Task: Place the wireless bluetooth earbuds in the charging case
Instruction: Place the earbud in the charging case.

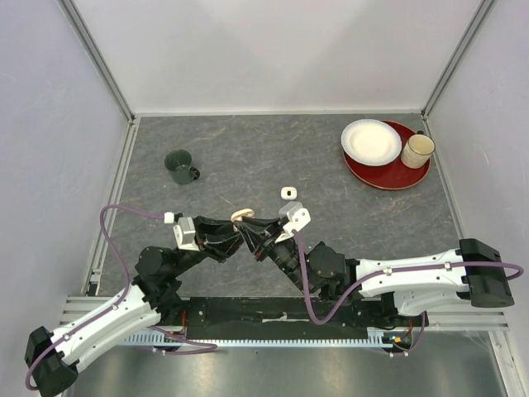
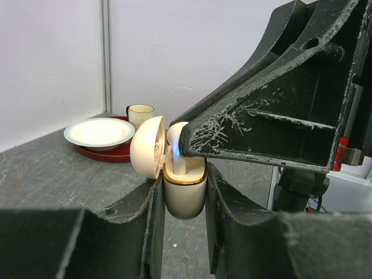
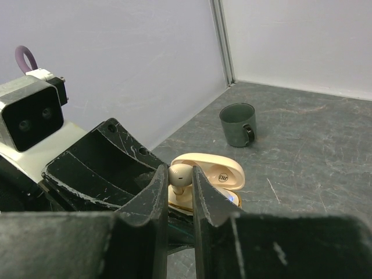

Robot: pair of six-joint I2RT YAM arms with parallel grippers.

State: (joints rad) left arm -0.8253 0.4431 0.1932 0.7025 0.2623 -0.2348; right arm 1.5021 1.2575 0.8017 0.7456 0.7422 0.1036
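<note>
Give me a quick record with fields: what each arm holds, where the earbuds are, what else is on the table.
Left end effector: shut on the charging case, lid open
Right end effector: shut on an earbud, stem in the case's opening
Loose piece: small white piece on the table beyond the arms, possibly another earbud
Other items: dark green mug far left; red plate holding white bowl and cream cup far right
</note>
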